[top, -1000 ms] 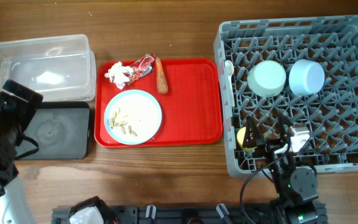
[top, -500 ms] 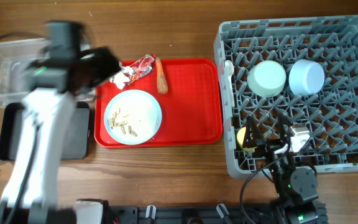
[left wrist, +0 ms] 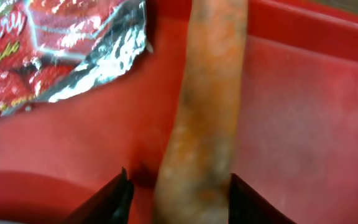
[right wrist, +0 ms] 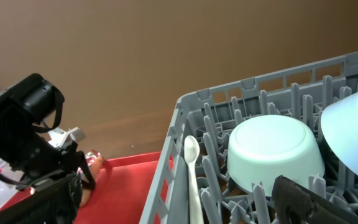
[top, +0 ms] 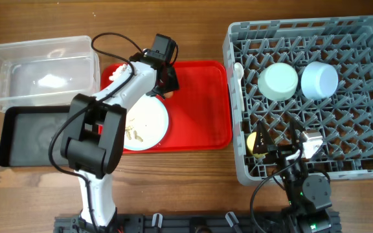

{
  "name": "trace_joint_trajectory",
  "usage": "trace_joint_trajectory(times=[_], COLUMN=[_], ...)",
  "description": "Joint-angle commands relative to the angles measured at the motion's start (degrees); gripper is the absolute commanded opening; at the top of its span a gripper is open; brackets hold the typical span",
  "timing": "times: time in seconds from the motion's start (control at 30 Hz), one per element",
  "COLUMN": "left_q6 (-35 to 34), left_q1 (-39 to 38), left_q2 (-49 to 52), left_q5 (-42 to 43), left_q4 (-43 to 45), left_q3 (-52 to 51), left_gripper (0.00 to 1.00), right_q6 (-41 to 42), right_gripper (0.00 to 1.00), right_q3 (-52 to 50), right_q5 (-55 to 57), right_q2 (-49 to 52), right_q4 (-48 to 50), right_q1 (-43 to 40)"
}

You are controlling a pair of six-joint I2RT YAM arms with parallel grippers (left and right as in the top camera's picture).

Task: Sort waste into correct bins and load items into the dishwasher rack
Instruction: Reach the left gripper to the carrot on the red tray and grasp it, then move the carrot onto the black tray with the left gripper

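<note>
1. The left end effector is spread, one dark fingertip on each side of the orange-brown sausage piece. The wrist view shows gaps between the tips and the sausage, so nothing is pinched yet. I judge that closing on it is the step in hand.
2. The sausage lies along the 12-to-6 line near the 12 o'clock edge of the red tray. The fingers straddle its near end rather than its middle. Held that far off centre, the long, slick-looking piece could pivot or slide out when lifted.
3. The crinkled red foil wrapper sits just beside the sausage at its 10 o'clock. A slight drift that way could catch foil under a fingertip, so two kinds of waste would travel together.
4. The pale-blue plate, with beige food scraps on it, lies at 7 o'clock of the end effector, partly under the arm. A low swing could nudge it or scatter the scraps.
5. The white tissue peeks out at 9 o'clock, beside the arm.
6. The clear tub and the black tray sit on the desk at 9 o'clock, past the red tray. A loose grip could drop the sausage on the way, or in the wrong bin.
7. The right end effector is spread and pinches nothing, low at 6 o'clock in the dishwasher rack. The yellow cup is just beside it. Two bowls and the white spoon are already loaded.
</note>
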Motion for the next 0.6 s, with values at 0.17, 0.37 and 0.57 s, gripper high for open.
trace_joint_trajectory(times=[0.17,0.37,0.57], left_q6=[1.49,-2.62,-19.47], left_q1=[0.15,4.17,15.89], left_q2=[-2.16,-14.53,-25.27], left_q5=[0.04,-0.02,-11.78], left_q4=[-1.7,-16.15,-41.88], left_q3=[2.58,8.85,7.98], left_gripper=[0.1,0.09,0.04], right_q6=[-1.09,-1.07,-1.07], right_gripper=[1.0,1.0,1.0], right_q3=[-0.07,-0.07,-0.07], right_q5=[-0.72,-0.72,-0.72], right_q2=[-0.72,-0.72,-0.72], right_q4=[0.39,0.39,0.39], right_q1=[0.13,0.13,0.13])
